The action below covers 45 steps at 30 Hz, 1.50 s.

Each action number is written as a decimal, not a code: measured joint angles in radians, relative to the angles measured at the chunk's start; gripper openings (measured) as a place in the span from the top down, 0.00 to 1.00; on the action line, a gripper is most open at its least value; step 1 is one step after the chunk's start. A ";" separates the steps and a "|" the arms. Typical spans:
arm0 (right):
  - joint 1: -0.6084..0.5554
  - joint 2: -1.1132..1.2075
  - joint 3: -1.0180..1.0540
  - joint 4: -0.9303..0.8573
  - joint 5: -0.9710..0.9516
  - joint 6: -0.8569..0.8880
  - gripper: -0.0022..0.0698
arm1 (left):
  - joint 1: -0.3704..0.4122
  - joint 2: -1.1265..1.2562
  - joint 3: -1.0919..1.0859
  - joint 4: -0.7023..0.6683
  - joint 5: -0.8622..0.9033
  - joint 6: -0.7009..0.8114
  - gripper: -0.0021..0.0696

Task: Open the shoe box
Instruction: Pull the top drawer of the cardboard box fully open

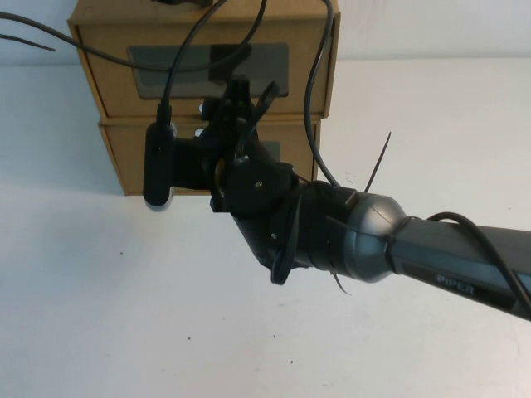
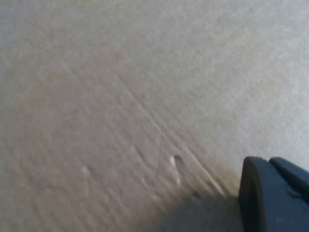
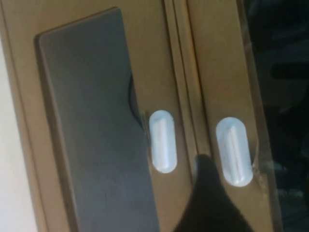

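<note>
Well, two brown cardboard boxes stand stacked at the far side of the white table (image 1: pixel 124 315), the upper shoe box (image 1: pixel 309 83) on the lower shoe box (image 1: pixel 133 162), each with a dark window (image 3: pixel 91 145) in its near face. The right hand (image 1: pixel 247 98), its arm stretched from the near right, is up against those faces where the boxes meet. It is shut and empty, one white handle on each box, the seam (image 3: pixel 181 72) between them. The left hand (image 2: pixel 273 193) hangs close over a pale beige surface (image 2: pixel 120 96); whether it is open I cannot tell.
</note>
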 joint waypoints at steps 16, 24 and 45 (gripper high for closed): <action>-0.028 0.046 -0.021 -0.006 -0.017 -0.049 0.55 | 0.000 0.000 0.000 0.000 0.000 0.000 0.98; -0.036 0.046 -0.021 -0.008 -0.019 -0.053 0.55 | 0.000 0.000 0.000 0.000 0.000 0.000 0.98; -0.053 0.072 -0.092 -0.011 -0.073 -0.070 0.55 | 0.000 0.000 0.000 0.000 0.000 0.000 0.98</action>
